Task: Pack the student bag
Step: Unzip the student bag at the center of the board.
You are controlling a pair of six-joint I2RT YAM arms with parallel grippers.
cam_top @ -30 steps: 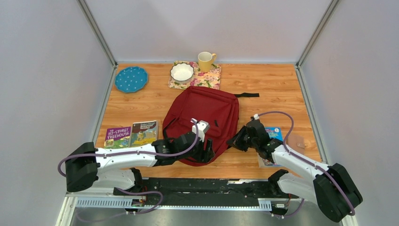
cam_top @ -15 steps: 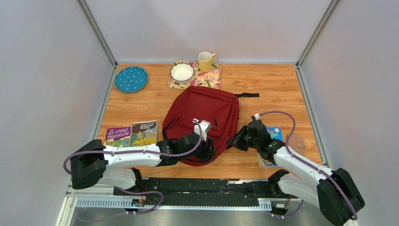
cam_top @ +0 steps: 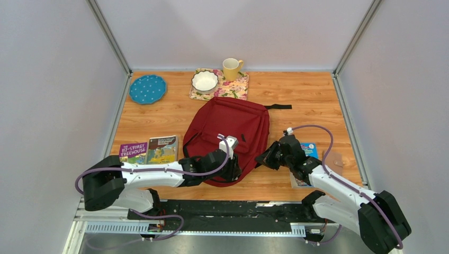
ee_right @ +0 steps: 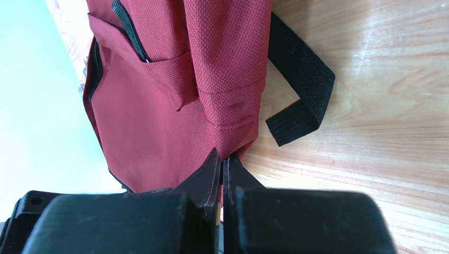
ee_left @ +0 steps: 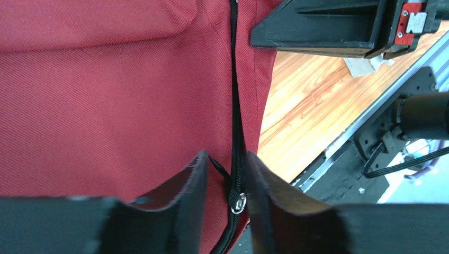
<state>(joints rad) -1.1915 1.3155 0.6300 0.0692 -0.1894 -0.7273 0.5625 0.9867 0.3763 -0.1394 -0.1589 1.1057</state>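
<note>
Student bag (cam_top: 227, 124) lies flat. Left gripper (ee_left: 226, 160), jaws half spread, straddles the black zipper (ee_left: 235, 106) at its near edge. Right gripper (ee_right: 223, 159), pressed together, pinches its right corner fabric.

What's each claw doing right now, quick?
Left claw: open, straddling the zipper of the student bag, not gripping it.
Right claw: shut, pinching the student bag's edge.

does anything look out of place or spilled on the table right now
Nothing stands out. The student bag lies flat, the mug and bowl stand upright on the placemat, and nothing is spilled. One black strap trails from the bag's far right corner, which looks normal.
</note>
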